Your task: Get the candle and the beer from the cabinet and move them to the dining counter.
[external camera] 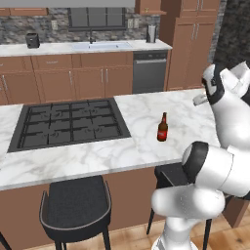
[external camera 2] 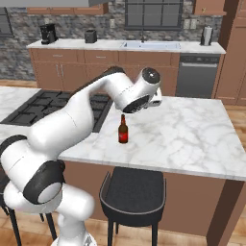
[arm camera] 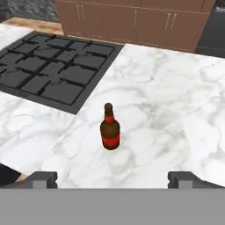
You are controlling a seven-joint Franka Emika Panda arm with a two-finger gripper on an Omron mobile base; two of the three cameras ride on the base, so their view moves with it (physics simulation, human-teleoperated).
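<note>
While the beer stands upright on the marble worktop beside the cooktop, my hand hangs above it, wide open and empty (candle unseen); fetching that comes next, I judge.

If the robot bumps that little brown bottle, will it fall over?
Probably, yes. The beer stands upright, tall on a narrow base, so a nudge near its neck could tip it. Being round, it might then roll across the smooth dining counter.

The beer stands upright on the marble counter, beside the black cooktop (not touching it). The tool hangs above, jaws spread wide, holding nothing.
</note>
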